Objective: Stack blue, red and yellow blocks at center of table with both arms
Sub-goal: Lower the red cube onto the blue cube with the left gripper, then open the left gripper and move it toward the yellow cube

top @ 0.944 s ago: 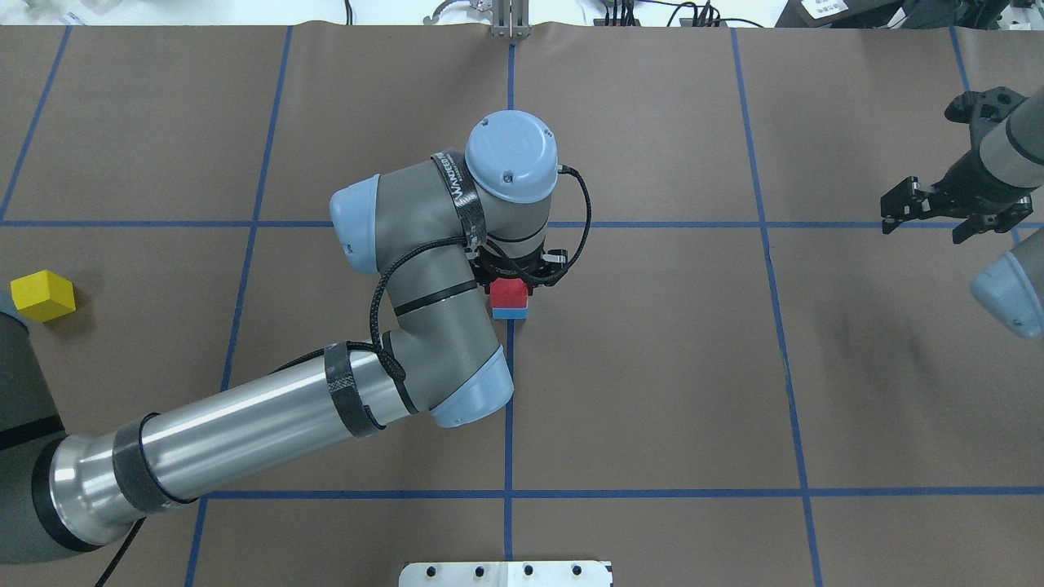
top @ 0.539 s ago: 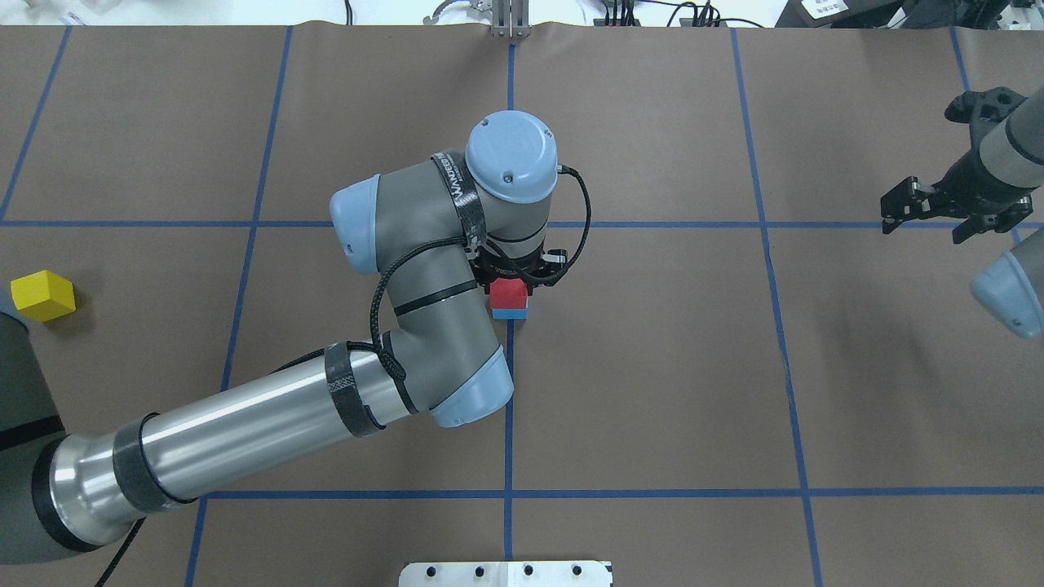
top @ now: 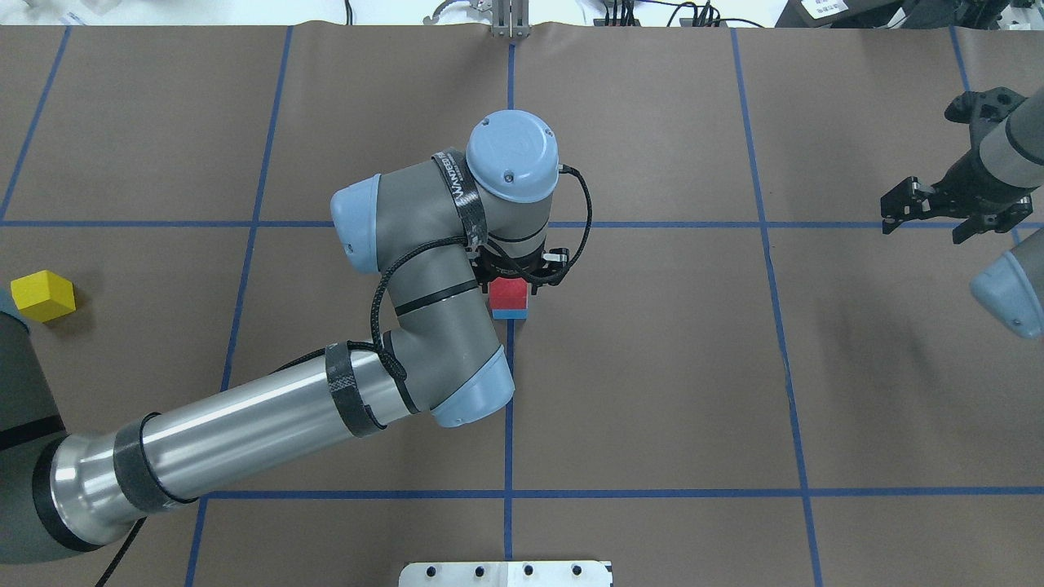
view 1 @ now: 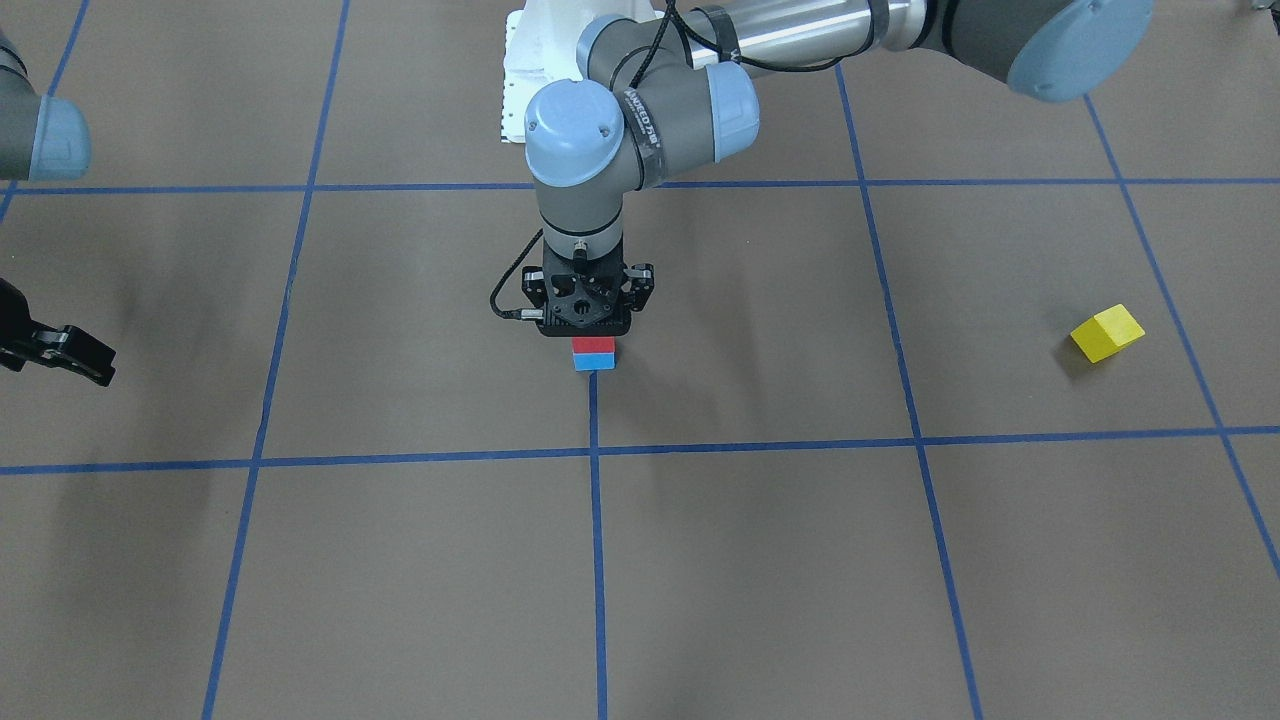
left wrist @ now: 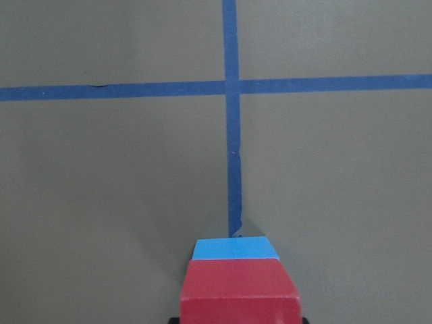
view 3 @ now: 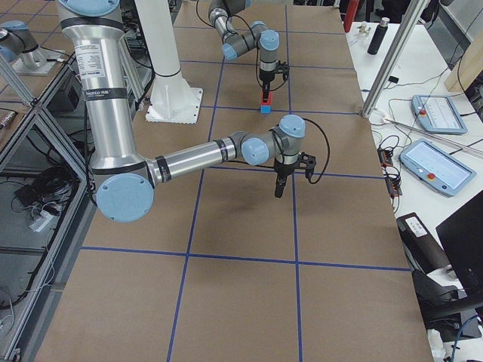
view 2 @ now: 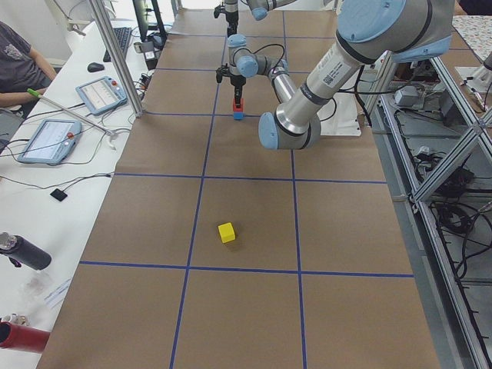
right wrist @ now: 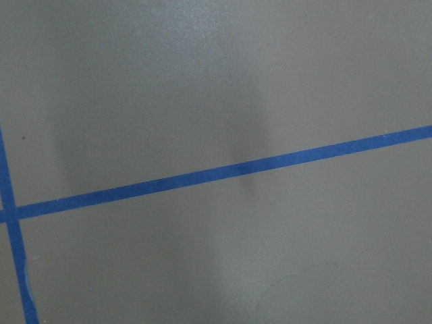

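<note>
A red block (top: 509, 291) sits on a blue block (top: 510, 313) on the table's center tape line. My left gripper (view 1: 592, 338) points straight down over this stack and is opening around the red block (left wrist: 239, 290), with the blue block (left wrist: 235, 249) under it. A yellow block (top: 42, 295) lies alone at the far left; it also shows in the front view (view 1: 1107, 332). My right gripper (top: 926, 228) is open and empty, high over the far right of the table.
Blue tape lines (top: 510, 408) divide the brown table cover into squares. A white base plate (top: 506, 573) sits at the near edge. My left arm's elbow and forearm (top: 245, 432) stretch over the near-left area.
</note>
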